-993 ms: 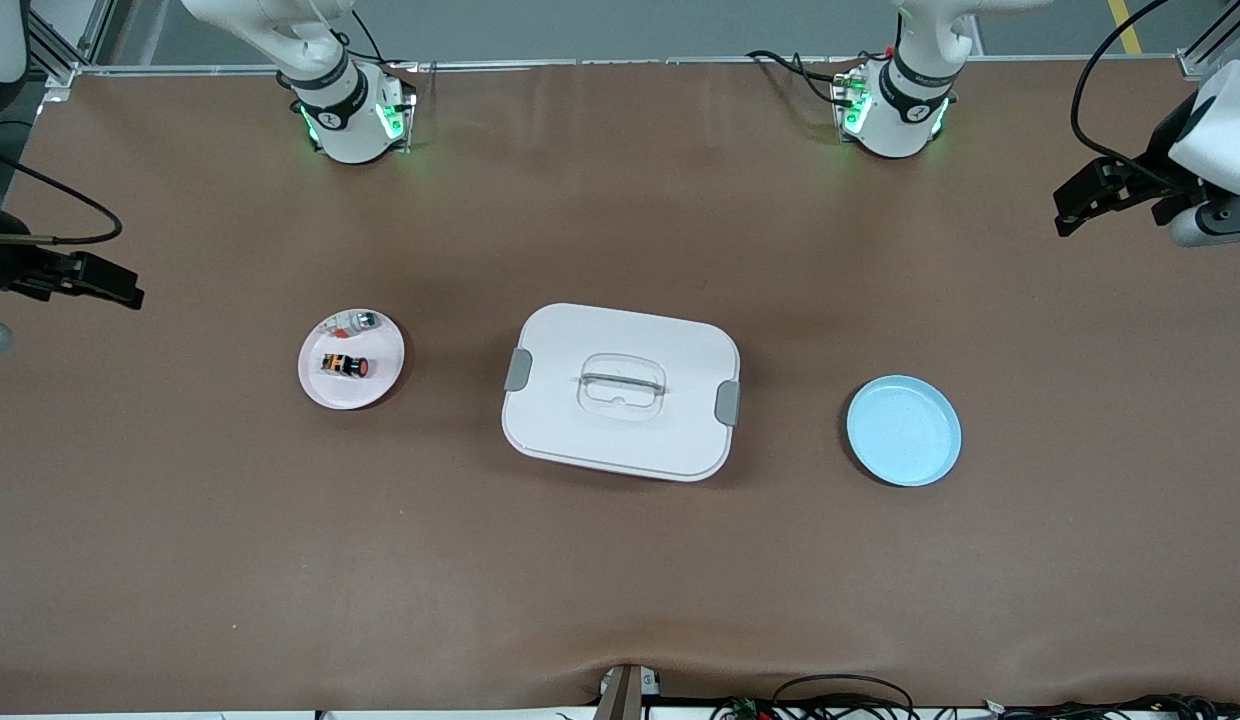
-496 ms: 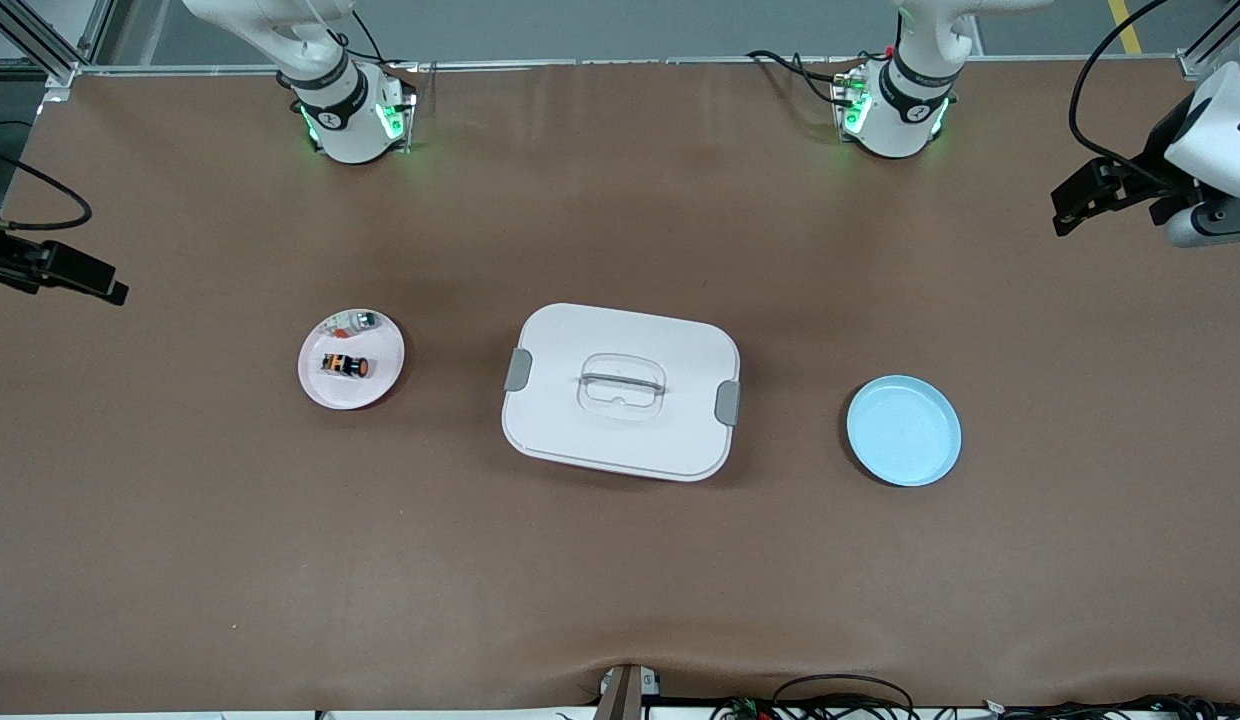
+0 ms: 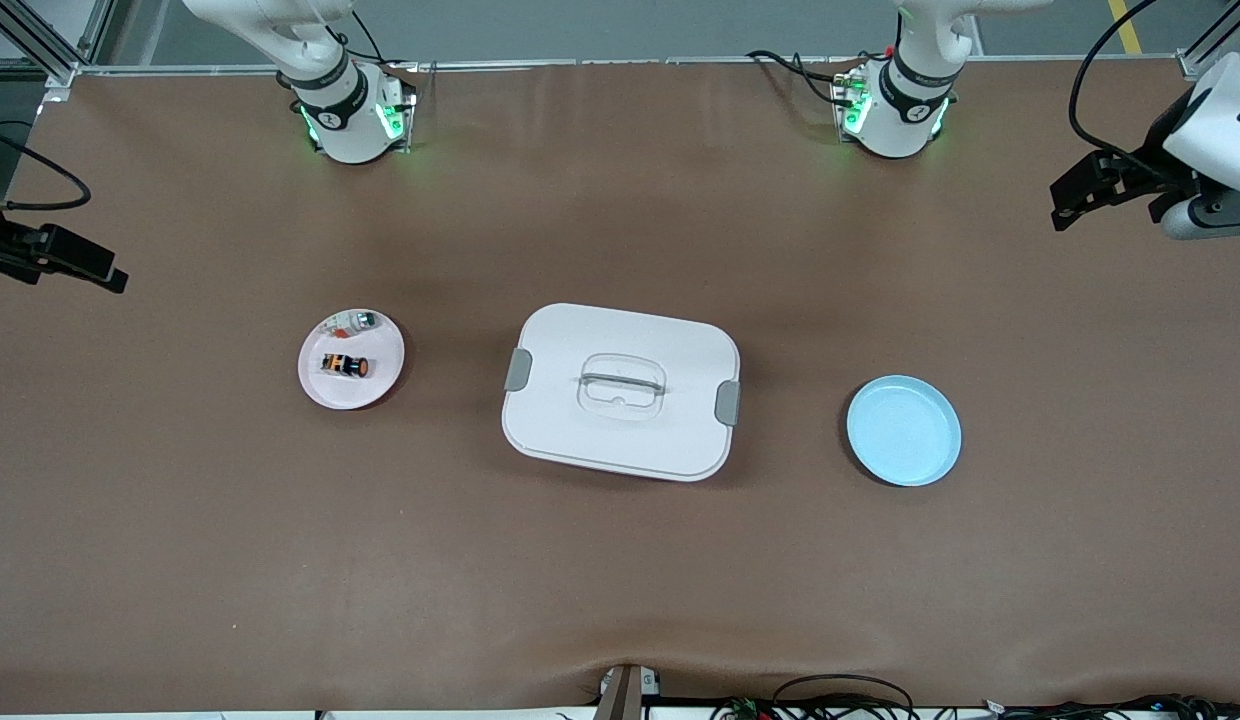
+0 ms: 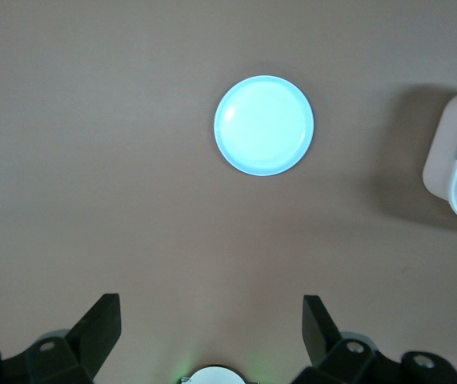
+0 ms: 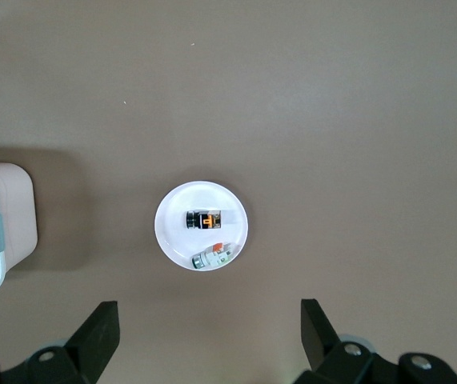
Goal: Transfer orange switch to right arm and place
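Note:
The orange switch (image 3: 344, 366) lies on its side on a small white plate (image 3: 368, 393) toward the right arm's end of the table. In the right wrist view the switch (image 5: 204, 218) shows on the plate (image 5: 172, 226). My right gripper (image 3: 105, 272) hangs open and empty over the table's edge at the right arm's end, well apart from the plate; its own view (image 5: 210, 322) shows the plate ahead of the fingers. My left gripper (image 3: 1060, 205) is open and empty over the left arm's end of the table; its own view (image 4: 212, 316) shows a light-blue plate ahead of the fingers.
A small whitish-grey piece (image 3: 358, 321) shares the white plate. A white lidded box (image 3: 620, 390) with grey clips sits mid-table. An empty light-blue plate (image 3: 903, 431) lies toward the left arm's end and shows in the left wrist view (image 4: 264, 125).
The right gripper has drawn back toward its end of the table. The left gripper has barely moved. Nothing on the table has moved.

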Tool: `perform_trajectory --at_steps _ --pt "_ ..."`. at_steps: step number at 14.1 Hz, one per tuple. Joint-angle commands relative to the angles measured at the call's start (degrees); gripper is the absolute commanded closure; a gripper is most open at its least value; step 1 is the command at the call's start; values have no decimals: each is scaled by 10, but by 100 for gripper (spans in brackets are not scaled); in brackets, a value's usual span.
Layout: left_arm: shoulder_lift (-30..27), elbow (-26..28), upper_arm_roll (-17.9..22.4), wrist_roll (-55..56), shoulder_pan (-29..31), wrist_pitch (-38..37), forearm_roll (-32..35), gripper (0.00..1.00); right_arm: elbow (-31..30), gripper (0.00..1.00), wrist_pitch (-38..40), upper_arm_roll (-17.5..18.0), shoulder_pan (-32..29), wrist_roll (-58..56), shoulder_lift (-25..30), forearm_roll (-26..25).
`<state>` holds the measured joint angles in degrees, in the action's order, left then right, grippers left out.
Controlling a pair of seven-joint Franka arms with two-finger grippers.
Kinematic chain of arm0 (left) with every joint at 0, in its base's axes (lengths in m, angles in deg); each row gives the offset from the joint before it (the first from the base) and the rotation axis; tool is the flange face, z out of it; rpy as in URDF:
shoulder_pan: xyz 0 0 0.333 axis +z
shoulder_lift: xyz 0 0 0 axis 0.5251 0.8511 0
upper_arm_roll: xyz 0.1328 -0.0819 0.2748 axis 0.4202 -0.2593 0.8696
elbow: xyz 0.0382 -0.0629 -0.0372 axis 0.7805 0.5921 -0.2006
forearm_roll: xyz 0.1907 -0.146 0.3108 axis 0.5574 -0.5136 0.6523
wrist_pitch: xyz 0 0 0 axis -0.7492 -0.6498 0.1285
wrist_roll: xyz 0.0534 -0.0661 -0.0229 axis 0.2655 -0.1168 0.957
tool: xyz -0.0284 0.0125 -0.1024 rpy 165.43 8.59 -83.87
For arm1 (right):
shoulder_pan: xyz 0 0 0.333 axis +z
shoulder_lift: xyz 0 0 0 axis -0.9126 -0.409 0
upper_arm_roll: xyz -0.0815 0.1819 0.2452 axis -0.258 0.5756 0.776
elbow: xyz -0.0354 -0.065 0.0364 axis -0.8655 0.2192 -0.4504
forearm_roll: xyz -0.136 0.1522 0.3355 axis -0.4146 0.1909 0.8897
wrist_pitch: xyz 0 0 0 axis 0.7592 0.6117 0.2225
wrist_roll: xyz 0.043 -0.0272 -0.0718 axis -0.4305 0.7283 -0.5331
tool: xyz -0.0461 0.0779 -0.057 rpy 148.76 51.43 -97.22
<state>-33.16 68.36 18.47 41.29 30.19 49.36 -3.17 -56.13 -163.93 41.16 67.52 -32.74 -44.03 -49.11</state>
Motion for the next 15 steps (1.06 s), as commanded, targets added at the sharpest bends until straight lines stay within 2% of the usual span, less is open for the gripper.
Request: perform_trajectory --at_steps 1,15 --pt "-17 14 3 -15 0 -1 -13 0 -35 0 -16 5 -8 -8 28 9" --pt "-11 2 4 -16 1 -1 -21 0 -35 0 -14 5 -8 -72 29 -3"
